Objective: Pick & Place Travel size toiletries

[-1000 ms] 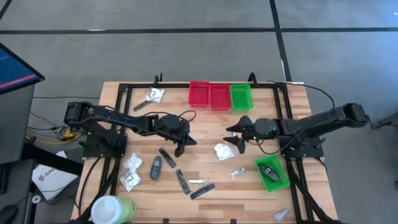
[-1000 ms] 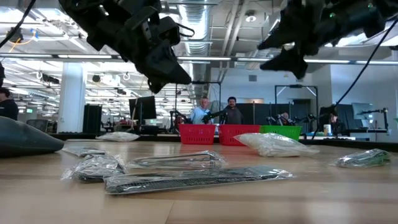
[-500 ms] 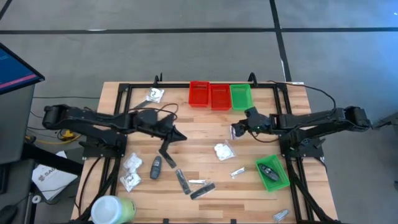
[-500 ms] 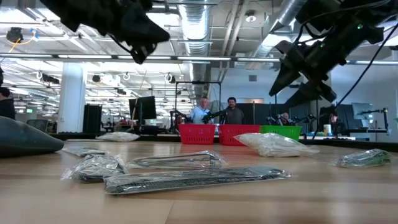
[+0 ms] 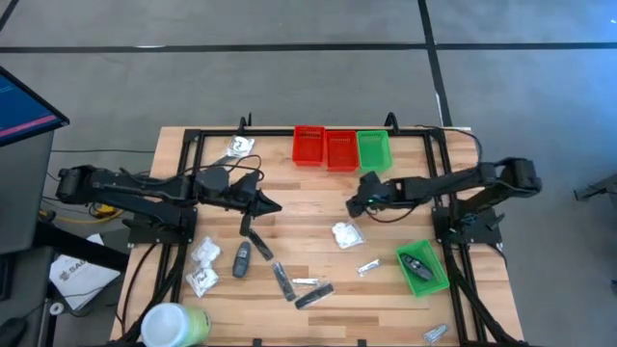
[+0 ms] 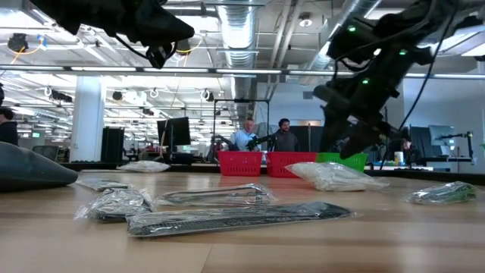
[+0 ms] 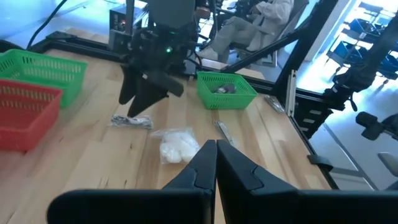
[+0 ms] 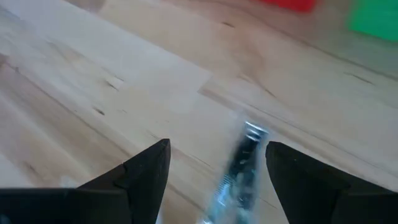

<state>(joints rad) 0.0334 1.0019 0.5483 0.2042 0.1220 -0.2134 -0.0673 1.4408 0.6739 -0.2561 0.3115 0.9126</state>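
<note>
Both arms over the table, toiletries scattered below

The right end effector (image 5: 359, 204), fingers spread and holding nothing, hovers near table centre, with a white packet (image 5: 345, 232) just beyond at its 7 o'clock. A blurred silvery sachet (image 8: 239, 171), probably, lies between its fingers in the wrist view. The left end effector (image 5: 274, 205), fingers pressed together, hangs above the dark sticks (image 5: 256, 242). Another item sits in the green bin (image 5: 421, 267) at 4 o'clock.
</note>
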